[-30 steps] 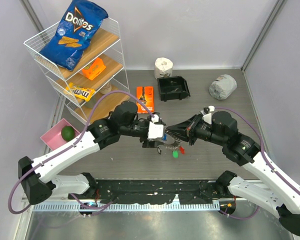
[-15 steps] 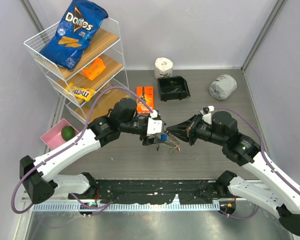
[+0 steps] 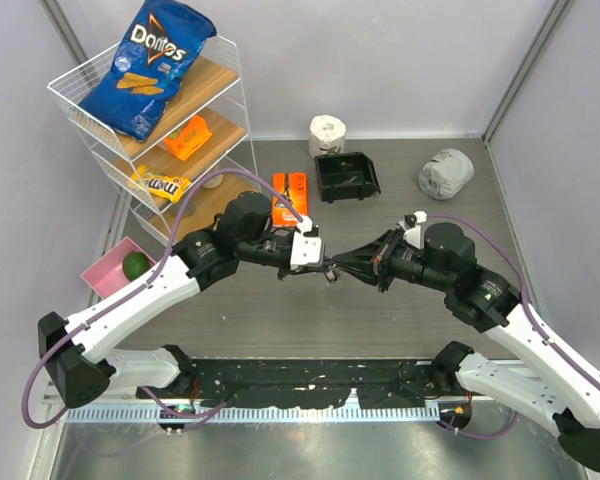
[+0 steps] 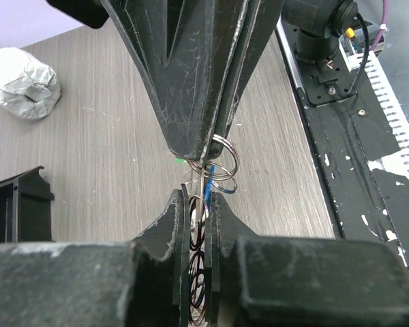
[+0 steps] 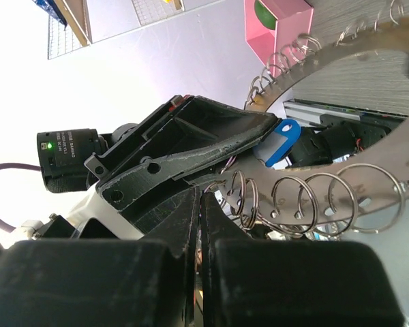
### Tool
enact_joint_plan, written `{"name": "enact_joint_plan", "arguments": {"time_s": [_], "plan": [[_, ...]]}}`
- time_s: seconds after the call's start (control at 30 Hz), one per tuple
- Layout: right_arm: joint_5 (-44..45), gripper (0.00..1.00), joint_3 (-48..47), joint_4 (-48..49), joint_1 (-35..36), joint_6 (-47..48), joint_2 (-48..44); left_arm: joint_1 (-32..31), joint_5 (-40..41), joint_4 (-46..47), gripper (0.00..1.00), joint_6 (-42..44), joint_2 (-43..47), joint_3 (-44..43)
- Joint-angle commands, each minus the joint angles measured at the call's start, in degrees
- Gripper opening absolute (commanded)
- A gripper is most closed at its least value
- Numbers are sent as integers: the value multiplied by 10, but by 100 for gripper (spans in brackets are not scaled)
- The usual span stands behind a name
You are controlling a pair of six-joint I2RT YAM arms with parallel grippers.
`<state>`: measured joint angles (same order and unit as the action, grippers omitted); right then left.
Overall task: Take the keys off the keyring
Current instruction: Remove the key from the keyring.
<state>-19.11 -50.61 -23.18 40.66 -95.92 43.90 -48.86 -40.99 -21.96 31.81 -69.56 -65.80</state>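
Note:
The keyring (image 5: 341,178), a flat silver band fringed with small split rings, hangs in the air between my two grippers. In the top view it is a small metal glint (image 3: 330,273) where the fingertips meet. My right gripper (image 5: 203,197) is shut on the band's edge, and its tip (image 4: 204,151) shows from the left wrist. My left gripper (image 4: 199,199) is shut on the band and its small rings (image 4: 225,165), facing the right one (image 3: 338,266). One blue key (image 5: 276,142) sticks out past the left fingers (image 5: 191,153). The other keys are hidden.
At the back left, a wire shelf (image 3: 80,100) holds a Doritos bag (image 3: 160,60) and snacks. A pink tray (image 3: 108,275) holds a green fruit. An orange packet (image 3: 290,190), black bin (image 3: 345,176), paper roll (image 3: 327,131) and grey bundle (image 3: 445,172) lie behind.
My left gripper has closed from open onto the keyring. The ring now hangs upright below the fingertips. The red and green keys that dangled below no longer show from above.

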Motion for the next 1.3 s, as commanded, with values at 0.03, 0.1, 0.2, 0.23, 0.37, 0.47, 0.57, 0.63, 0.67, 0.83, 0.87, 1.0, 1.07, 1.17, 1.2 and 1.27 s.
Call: {"name": "enact_joint_plan", "arguments": {"time_s": [0.03,0.1,0.2,0.23,0.37,0.47,0.57,0.63,0.67,0.83,0.87,1.0,1.07,1.17,1.2,1.27], "plan": [[4,5,-1,59,2,-1,-12,-1,-26,-14,0,1,-2,-28],[9,13,7,59,2,-1,-17,-1,-25,-15,0,2,2,-25],[22,37,12,59,1,8,-27,-1,-22,-20,0,-2,4,-23],[26,43,12,58,1,14,-30,-1,-21,-24,0,-5,3,-24],[56,50,-16,9,-9,77,-42,-2,-9,-36,0,-29,2,-26],[59,50,-48,-43,-22,160,-36,-1,5,-36,0,-64,3,-23],[37,47,-97,-61,-24,280,-14,-1,12,-40,0,-103,1,-21],[-16,48,-135,-60,-24,421,6,-1,1,-41,0,-125,0,-21],[-46,48,-148,-66,-24,525,14,-1,-9,-41,0,-138,0,-19],[-175,46,-251,-192,-16,871,72,3,-83,-58,0,-191,-23,-38],[-169,47,-258,-230,-7,911,74,7,-101,-67,0,-205,-30,-45],[-108,53,-222,-247,19,1111,47,26,-171,-75,0,-268,-53,-59],[-123,53,-202,-236,19,1173,31,32,-191,-63,0,-294,-58,-55],[-137,54,-186,-224,20,1238,17,33,-214,-54,0,-315,-59,-52],[-138,52,-186,-223,24,1247,17,34,-226,-54,0,-333,-62,-52],[-142,51,-183,-218,33,1282,16,34,-242,-55,0,-352,-68,-59]]}}
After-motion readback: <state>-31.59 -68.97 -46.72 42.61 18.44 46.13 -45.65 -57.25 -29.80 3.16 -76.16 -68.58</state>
